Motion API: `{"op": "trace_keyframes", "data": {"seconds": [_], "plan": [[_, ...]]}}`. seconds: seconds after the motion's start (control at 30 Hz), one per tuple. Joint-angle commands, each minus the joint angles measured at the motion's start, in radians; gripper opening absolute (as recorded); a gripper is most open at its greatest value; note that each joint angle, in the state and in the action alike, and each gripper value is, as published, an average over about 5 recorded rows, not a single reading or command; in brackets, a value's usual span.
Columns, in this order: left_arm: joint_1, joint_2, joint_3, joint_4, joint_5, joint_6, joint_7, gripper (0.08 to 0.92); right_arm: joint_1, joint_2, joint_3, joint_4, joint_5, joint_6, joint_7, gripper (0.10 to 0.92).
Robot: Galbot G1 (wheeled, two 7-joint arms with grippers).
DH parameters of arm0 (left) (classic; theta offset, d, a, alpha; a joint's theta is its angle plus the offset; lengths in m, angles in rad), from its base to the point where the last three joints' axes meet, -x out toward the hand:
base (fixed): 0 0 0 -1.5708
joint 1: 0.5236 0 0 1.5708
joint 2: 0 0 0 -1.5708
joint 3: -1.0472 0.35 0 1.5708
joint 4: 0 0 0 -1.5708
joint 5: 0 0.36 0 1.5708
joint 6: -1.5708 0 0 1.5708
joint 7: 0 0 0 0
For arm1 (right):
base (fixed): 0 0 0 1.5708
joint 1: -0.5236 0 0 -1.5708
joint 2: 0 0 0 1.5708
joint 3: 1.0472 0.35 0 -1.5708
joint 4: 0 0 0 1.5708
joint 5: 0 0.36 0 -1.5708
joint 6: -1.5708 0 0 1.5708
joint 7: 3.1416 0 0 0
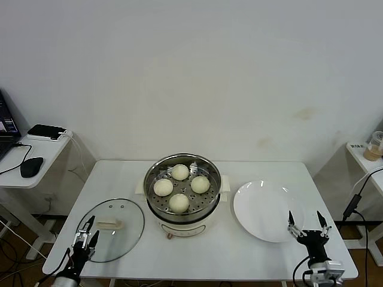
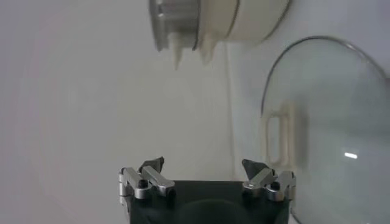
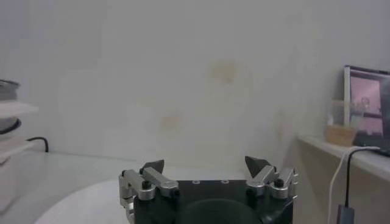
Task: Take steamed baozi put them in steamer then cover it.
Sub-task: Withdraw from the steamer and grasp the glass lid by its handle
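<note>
The steel steamer (image 1: 209, 173) stands on its cream-white base at the table's middle, uncovered. Several cream-white baozi (image 1: 179, 202) lie on its perforated tray. The clear glass cover (image 1: 125, 230) lies flat on the table to the steamer's left, its cream handle (image 1: 109, 225) up. It also shows in the left wrist view (image 2: 329, 122), with the steamer (image 2: 213, 24) beyond. My left gripper (image 1: 87, 231) is open and empty over the cover's near-left rim. My right gripper (image 1: 308, 223) is open and empty at the near right, over the rim of the white plate (image 1: 263, 209).
A side desk (image 1: 27, 158) with a mouse and a black device stands at the left. A small shelf (image 1: 365, 155) with a cup stands at the right. The table's front edge lies just below both grippers.
</note>
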Motion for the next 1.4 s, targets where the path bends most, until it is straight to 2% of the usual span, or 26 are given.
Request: {"op": "trace_keyframes", "data": {"seconds": [0.03,0.63,1.4], "plan": [[-0.107,0.03,0.067,0.123,0.068,-0.003,0.0,0.823,-0.047,0.01,-0.002,0.024,-0.003,-0.012,-0.005,0.823],[-0.256,0.075,0.11,0.261,0.056,-0.007,-0.002,0.823,-0.081,0.046,-0.01,0.037,-0.055,0.006,-0.009,0.823],[-0.341,0.056,0.153,0.321,0.021,-0.004,0.011,0.823,-0.081,0.057,-0.025,0.026,-0.082,0.008,-0.012,0.823]]}}
